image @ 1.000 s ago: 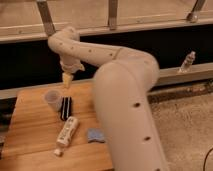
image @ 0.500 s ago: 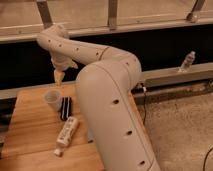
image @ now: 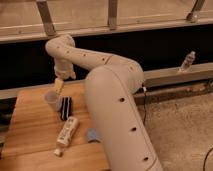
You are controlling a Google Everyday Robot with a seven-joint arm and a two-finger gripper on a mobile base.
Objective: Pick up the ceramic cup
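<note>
The ceramic cup (image: pixel 52 100) is a small pale cup standing upright on the wooden table (image: pixel 30 135), near its back left part. My gripper (image: pixel 59 86) hangs at the end of the white arm, just above and slightly right of the cup's rim. A white bottle with a label (image: pixel 67 132) lies on its side in front of the cup.
A black flat object (image: pixel 66 108) lies just right of the cup. A small blue-grey thing (image: pixel 92 135) sits beside my arm's forearm. The big white arm (image: pixel 117 110) covers the table's right side. A clear bottle (image: pixel 187 61) stands on the ledge at right.
The arm has swung left and the gripper has come down from above the table's back edge to just over the cup.
</note>
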